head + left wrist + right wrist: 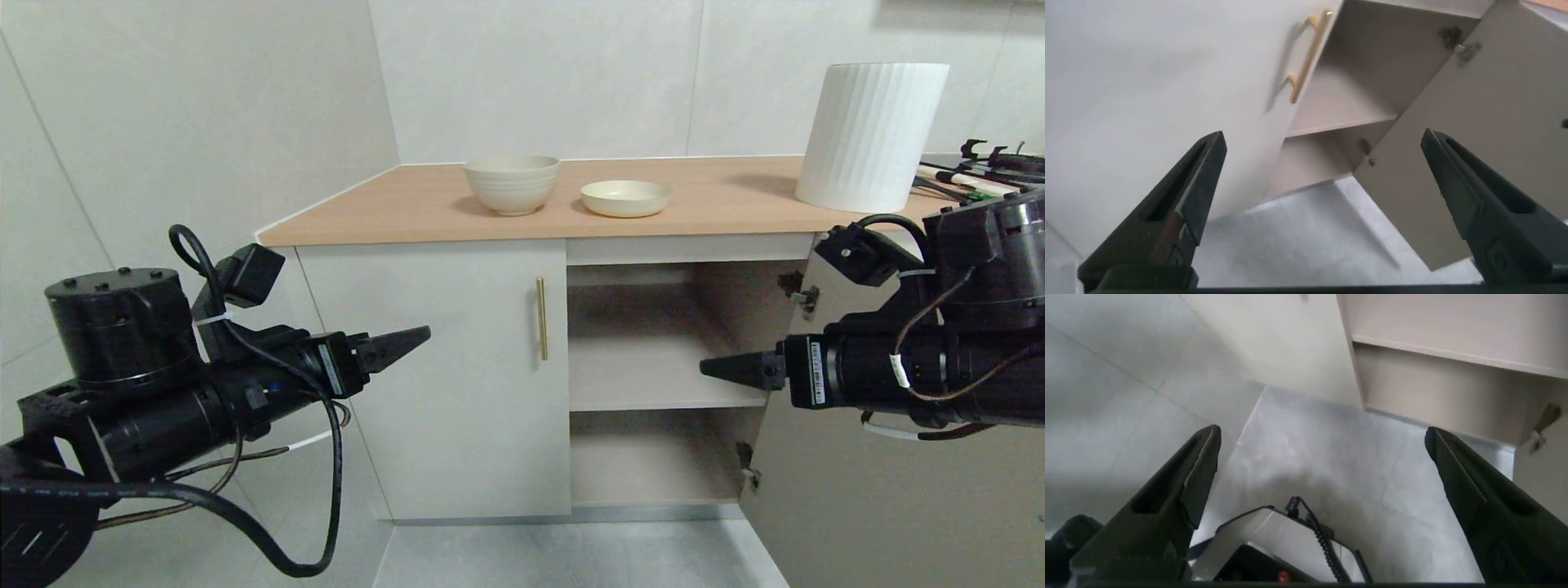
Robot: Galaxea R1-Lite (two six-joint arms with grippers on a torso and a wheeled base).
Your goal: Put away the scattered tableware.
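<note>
A ribbed bowl [512, 184] and a shallow dish [626, 198] stand side by side, not touching, on the wooden counter [735, 200] at upper centre of the head view. Below them the cabinet's right door [857, 506] is open. The left gripper [400, 341] and right gripper [731, 369] are at mid-height. From the head view they look closed, but the wrist views show both jaws spread wide and holding nothing.

White tiled walls [204, 106], corner base cabinet [424, 457] under wood countertop [735, 200]
Left door [441, 367] closed, brass bar handle [540, 318]; right door [857, 490] stands open, one inner shelf [653, 384]; grey tile floor [571, 555], even indoor light
</note>
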